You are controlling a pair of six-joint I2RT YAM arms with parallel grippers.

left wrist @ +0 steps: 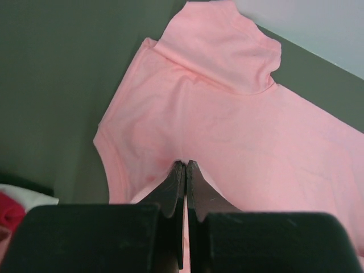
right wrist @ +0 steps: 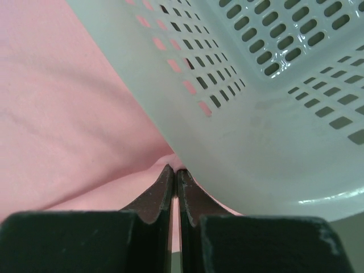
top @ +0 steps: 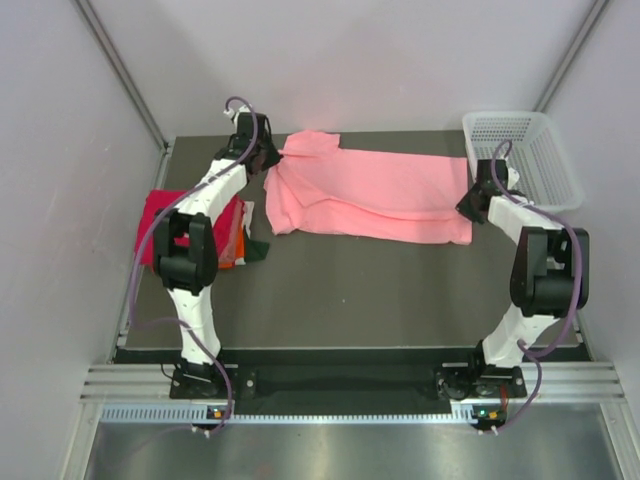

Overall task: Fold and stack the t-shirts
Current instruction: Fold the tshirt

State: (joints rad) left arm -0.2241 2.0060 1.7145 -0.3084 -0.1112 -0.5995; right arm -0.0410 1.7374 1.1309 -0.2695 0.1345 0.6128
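The salmon-pink t-shirt (top: 370,195) in the upper middle of the frame is soft matt cloth, smooth with shallow wrinkles. The folded t-shirts (top: 165,225) at the left edge, magenta-red and orange, look like the same matt cloth. The basket (top: 530,150) in the upper right is white plastic mesh; in the right wrist view its wall is glossy, with small highlights. The table (top: 350,290) is dark and matt. The left claw (left wrist: 186,165) and the right claw (right wrist: 173,169) have black matt fingers, finely scratched and pale at the edges. The left arm (top: 205,195) and the right arm (top: 515,215) have smooth white shells. The rail (top: 350,383) at the bottom is metal, dull silver.
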